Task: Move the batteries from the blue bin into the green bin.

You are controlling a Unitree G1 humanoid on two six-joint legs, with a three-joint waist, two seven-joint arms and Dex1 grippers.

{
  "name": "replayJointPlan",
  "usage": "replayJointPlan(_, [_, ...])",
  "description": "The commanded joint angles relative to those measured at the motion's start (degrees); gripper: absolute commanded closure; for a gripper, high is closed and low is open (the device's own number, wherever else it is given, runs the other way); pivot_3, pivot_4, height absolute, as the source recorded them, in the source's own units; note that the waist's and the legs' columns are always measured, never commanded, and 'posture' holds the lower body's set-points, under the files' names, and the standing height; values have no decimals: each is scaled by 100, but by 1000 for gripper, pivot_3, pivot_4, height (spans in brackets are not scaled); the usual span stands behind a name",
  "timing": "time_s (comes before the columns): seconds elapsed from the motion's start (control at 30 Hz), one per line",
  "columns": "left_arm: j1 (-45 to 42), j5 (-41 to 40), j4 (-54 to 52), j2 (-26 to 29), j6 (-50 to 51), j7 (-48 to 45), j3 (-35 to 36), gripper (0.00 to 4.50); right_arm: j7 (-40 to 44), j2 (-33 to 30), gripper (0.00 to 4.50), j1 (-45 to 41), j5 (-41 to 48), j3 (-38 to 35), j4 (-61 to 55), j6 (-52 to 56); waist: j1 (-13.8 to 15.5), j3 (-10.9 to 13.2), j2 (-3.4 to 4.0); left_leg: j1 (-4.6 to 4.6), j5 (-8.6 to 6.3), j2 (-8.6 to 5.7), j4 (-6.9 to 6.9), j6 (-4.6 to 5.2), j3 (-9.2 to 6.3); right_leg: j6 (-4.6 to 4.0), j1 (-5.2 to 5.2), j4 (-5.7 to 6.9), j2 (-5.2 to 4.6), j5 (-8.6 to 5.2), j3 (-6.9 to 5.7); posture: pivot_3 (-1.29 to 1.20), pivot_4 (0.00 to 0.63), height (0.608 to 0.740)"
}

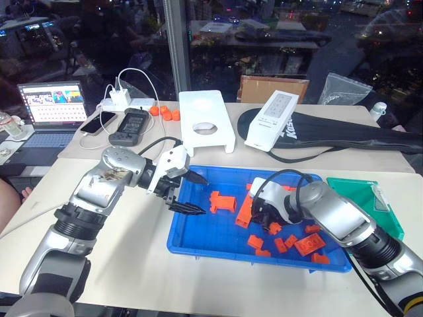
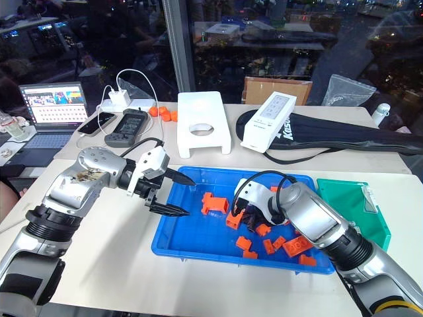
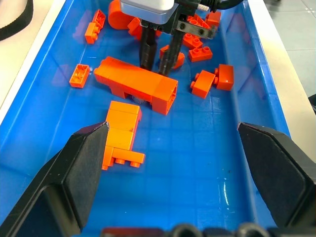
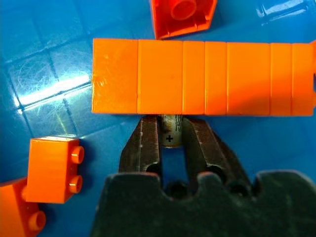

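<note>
The blue bin lies in front of me, with the green bin just to its right. My right gripper points down into the middle of the blue bin. It is shut on the end of a grey battery marked with a plus. The battery pokes out from under a long orange block, which hides the rest of it. My left gripper hangs open over the bin's left part with nothing between its fingers. The left wrist view shows the right gripper's fingers beside that block.
Several loose orange blocks lie across the blue bin's floor. A clear packet rests in the green bin. At the back of the table are a white stand, a white box, a black bag, phones and a laptop.
</note>
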Motion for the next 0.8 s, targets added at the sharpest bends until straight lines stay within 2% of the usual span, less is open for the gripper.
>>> replayJointPlan(0.03, [-66, -43, -93, 37, 2, 12, 62, 0, 183, -336, 4245, -43, 33, -121, -251, 23, 1, 0, 0, -1, 0, -1, 0, 0, 0, 0, -1, 0, 0, 0, 1, 0, 150, 714])
replayJointPlan(0.3, [-137, -28, 37, -115, -90, -30, -17, 0, 458, -1485, 4245, 106, -151, -166, -262, -58, 12, 0, 0, -1, 0, 0, 0, 0, 1, 3, -1, -4, -1, -2, 1, 0, 150, 714])
replayJointPlan(0.5, [-209, 6, 165, -243, -172, -61, -69, 0, 680, -2131, 4245, 311, 50, -747, -457, -113, -11, 1, -1, -1, 0, 0, -1, 0, 1, 5, -2, -6, -1, -3, 2, 0, 150, 714])
replayJointPlan(0.6, [-227, 9, 183, -274, -190, -65, -78, 0, 838, -2412, 4245, 398, 272, -1255, -646, -60, -17, 1, 0, 0, 0, 0, -5, 0, 1, 8, -3, -3, 0, -5, 2, 0, 150, 714])
replayJointPlan(0.8, [-266, -215, 186, -421, -145, -48, 84, 0, 1252, -3156, 4245, 841, 952, -3223, -510, 275, 21, 1, -1, -1, 0, 0, -4, 0, 1, 8, 1, -8, -1, -5, 1, 0, 150, 714])
